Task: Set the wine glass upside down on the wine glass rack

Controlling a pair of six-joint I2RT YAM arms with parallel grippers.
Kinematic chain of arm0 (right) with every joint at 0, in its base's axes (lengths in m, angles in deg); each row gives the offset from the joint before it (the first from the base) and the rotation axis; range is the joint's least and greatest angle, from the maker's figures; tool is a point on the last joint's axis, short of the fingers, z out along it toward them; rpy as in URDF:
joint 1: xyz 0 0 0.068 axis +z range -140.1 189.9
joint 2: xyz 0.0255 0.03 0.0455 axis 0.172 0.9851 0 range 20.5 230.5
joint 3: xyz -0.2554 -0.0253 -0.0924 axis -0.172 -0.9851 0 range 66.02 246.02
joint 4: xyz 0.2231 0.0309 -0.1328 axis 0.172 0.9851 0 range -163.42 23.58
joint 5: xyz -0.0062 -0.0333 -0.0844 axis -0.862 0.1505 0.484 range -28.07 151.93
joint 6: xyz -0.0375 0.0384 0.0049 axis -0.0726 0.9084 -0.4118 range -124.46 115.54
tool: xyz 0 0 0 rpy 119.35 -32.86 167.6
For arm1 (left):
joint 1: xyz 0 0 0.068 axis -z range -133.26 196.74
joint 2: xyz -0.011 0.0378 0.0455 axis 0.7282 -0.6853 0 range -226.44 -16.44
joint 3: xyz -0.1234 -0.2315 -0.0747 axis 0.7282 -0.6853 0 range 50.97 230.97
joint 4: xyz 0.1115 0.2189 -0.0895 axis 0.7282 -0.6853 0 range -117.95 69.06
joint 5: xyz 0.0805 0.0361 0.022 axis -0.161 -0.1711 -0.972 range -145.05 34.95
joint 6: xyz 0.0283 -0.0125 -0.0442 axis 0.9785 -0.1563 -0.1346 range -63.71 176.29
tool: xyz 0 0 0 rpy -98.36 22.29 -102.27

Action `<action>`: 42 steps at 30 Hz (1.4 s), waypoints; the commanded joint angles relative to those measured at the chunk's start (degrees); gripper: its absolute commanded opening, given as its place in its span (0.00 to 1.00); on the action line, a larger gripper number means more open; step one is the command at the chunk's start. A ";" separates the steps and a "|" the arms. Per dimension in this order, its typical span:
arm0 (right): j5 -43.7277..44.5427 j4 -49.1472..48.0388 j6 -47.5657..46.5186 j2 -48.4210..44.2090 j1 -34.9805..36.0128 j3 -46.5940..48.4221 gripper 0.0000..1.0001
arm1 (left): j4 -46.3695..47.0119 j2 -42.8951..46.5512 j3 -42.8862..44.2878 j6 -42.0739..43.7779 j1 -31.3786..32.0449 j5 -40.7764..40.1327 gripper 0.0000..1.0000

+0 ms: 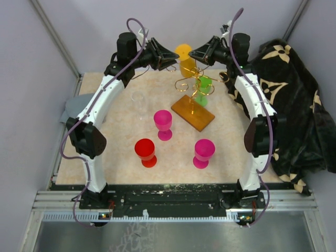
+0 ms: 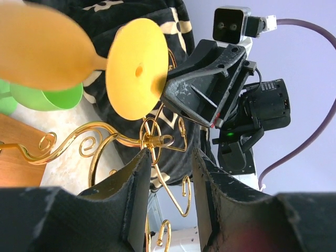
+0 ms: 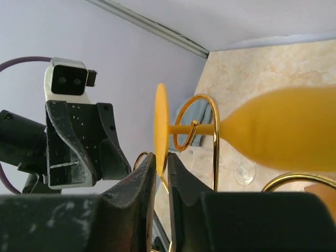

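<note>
The right gripper [image 3: 161,164] pinches the yellow wine glass [image 3: 283,128] by the thin rim of its flat disc foot, black fingers nearly together. The glass's slim stem lies in a curled loop of the gold wire wine glass rack [image 1: 192,94], at its top, far on the marbled beige table [image 1: 121,157]. The left gripper [image 2: 169,155] stands spread and empty just left of the rack top. A green glass [image 1: 202,84] stands lower, behind the rack's flat amber base [image 1: 192,113].
</note>
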 commanded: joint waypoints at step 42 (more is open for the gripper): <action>15.20 23.88 -18.71 -31.66 -16.51 -14.51 0.32 | -6.45 19.53 -16.24 20.39 -10.64 -6.17 0.45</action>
